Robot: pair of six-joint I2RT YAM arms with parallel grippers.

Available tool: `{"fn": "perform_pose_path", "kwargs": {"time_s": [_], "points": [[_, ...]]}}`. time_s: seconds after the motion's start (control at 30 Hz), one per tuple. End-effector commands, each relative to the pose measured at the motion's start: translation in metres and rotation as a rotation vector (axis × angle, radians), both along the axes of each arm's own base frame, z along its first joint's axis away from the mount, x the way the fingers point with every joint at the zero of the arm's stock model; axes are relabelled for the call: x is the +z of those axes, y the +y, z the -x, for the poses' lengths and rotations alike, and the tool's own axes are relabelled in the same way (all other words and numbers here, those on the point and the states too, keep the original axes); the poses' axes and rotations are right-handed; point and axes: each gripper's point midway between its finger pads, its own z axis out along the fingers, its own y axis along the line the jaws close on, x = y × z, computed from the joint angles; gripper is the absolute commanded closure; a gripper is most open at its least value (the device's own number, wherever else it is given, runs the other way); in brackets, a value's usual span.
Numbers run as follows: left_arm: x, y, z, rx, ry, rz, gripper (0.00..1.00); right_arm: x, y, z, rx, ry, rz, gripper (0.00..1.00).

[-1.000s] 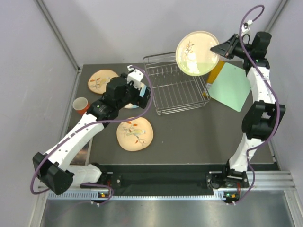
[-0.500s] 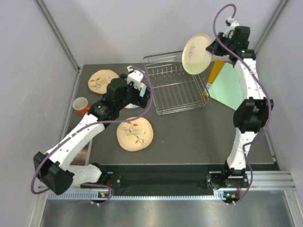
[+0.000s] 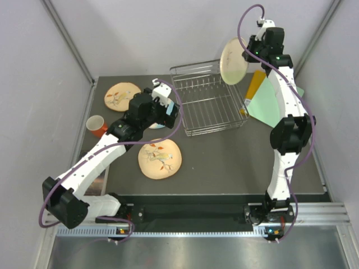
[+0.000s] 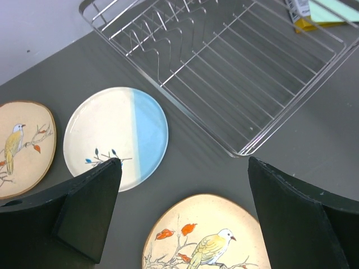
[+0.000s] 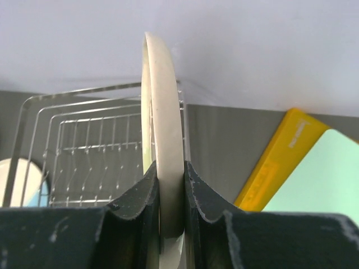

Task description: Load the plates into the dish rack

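Top external view: the right pincer (image 3: 247,54) holds the cream plate (image 3: 234,60) on edge in the air, over the far right corner of the rack (image 3: 207,106). Right wrist view: both fingers are clamped on the plate's rim, the plate upright between them. The rack holds no plates and sits on the dark worktop (image 3: 224,162).

The left pincer (image 4: 183,162) hangs with its jaws wide apart and nothing between them, above the blue plate (image 4: 115,137), which lies flat just left of the rack. The near tan plate (image 3: 160,158) and the far tan plate (image 3: 122,96) also lie flat on the worktop, left of the rack. A red cup (image 3: 96,125) stands at the left edge. A green board (image 3: 262,109) and an orange board (image 3: 255,83) lie right of the rack.
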Motion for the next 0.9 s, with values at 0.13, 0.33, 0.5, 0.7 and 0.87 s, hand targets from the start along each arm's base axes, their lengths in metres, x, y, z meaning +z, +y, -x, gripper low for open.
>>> {"fn": "perform_pose_path", "kwargs": {"time_s": [0.13, 0.33, 0.5, 0.7, 0.87], "points": [[-0.002, 0.006, -0.013, 0.036, -0.028, -0.011, 0.01, 0.085, -0.011, -0.023, -0.048, -0.292, 0.035, 1.0], [-0.005, 0.008, -0.014, 0.042, -0.022, -0.011, 0.01, 0.078, -0.017, -0.031, -0.071, -0.294, 0.07, 1.0], [-0.01, 0.009, -0.015, 0.046, -0.012, -0.007, 0.01, 0.077, -0.019, -0.03, -0.069, -0.295, 0.091, 1.0], [-0.013, 0.01, -0.017, 0.052, -0.011, -0.005, 0.01, 0.067, -0.011, -0.028, -0.05, -0.268, 0.101, 1.0], [-0.016, 0.014, -0.014, 0.057, -0.007, -0.004, 0.01, 0.077, 0.0, -0.025, -0.033, -0.292, 0.084, 1.0]]}}
